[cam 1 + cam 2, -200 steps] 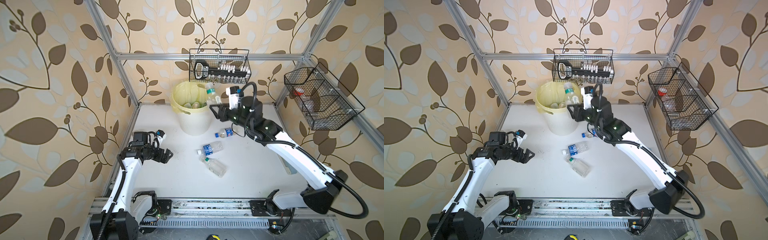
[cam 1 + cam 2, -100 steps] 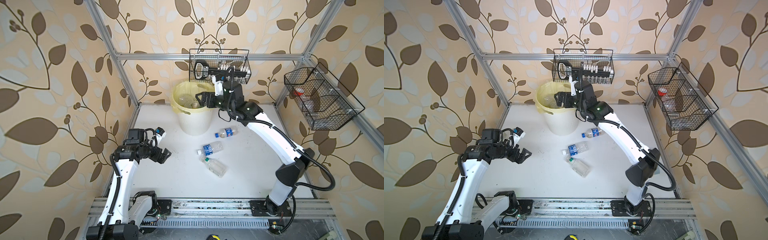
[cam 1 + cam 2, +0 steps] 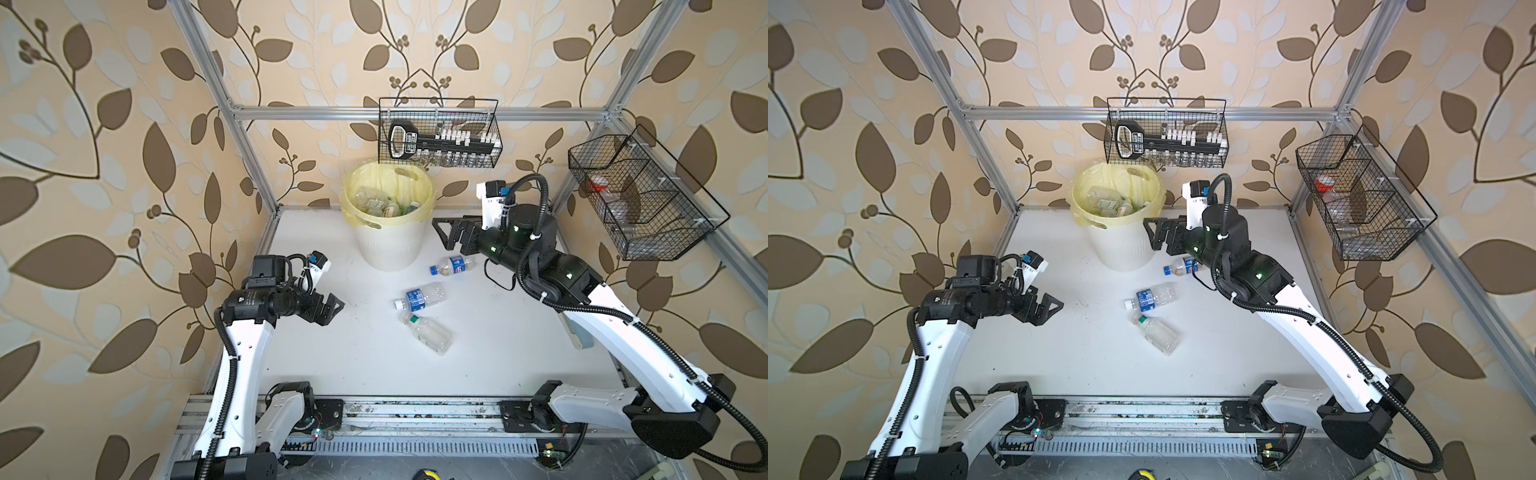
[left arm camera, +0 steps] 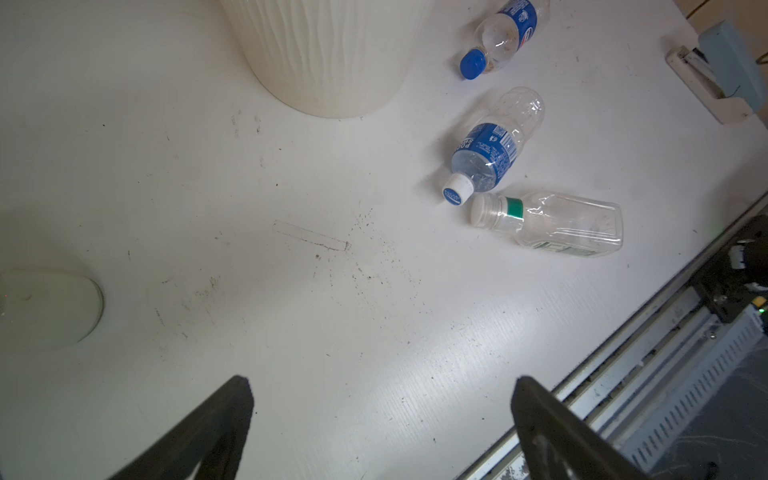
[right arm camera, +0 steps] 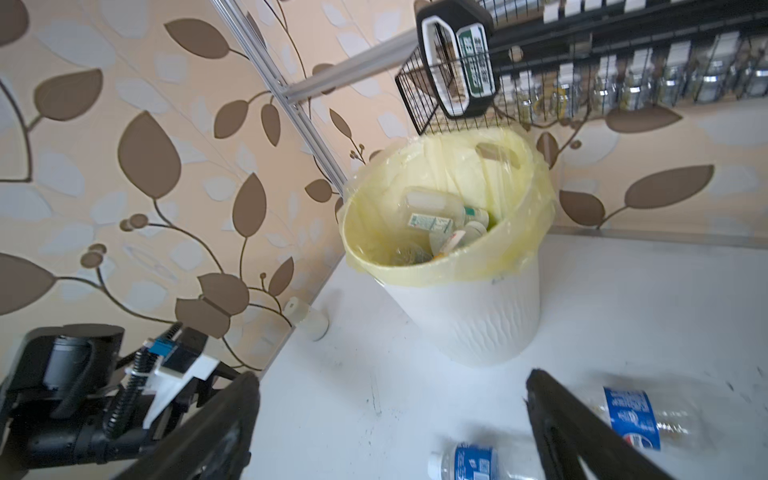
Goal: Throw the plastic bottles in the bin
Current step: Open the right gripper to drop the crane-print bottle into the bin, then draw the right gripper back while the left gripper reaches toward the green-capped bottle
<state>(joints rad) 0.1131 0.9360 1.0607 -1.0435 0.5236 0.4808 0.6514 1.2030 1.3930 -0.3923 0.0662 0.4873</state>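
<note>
The right gripper (image 3: 442,232) has its two black jaws spread wide and nothing is between them. In both top views it hangs in the air just beside the round cream-white ribbed plastic bin (image 3: 388,245), at the height of the rim, with the jaws pointing toward the bin. The bin stands at the back of the white table (image 3: 374,365) and is lined with a pale yellow translucent bag. Inside it lie several clear plastic bottles (image 5: 436,220), one upon another.

Under the right gripper, on the table near the foot of the bin, lies a clear bottle with a blue cap and blue label (image 3: 451,265). A little nearer to the front lies a clear bottle with a white cap and blue label (image 3: 422,297). Just beside its cap is the cap of a clear flat-sided bottle with a green band on the neck (image 3: 428,332). All three are on their sides.

The left gripper (image 3: 332,311) is also wide apart and empty. It hovers over the left part of the table, well apart from the three bottles.

In the left wrist view a pale rounded object (image 4: 50,307) sits on the table; it is blurred, maybe a small white jar.

Two black wire baskets (image 3: 440,133) hang on the frame above.
</note>
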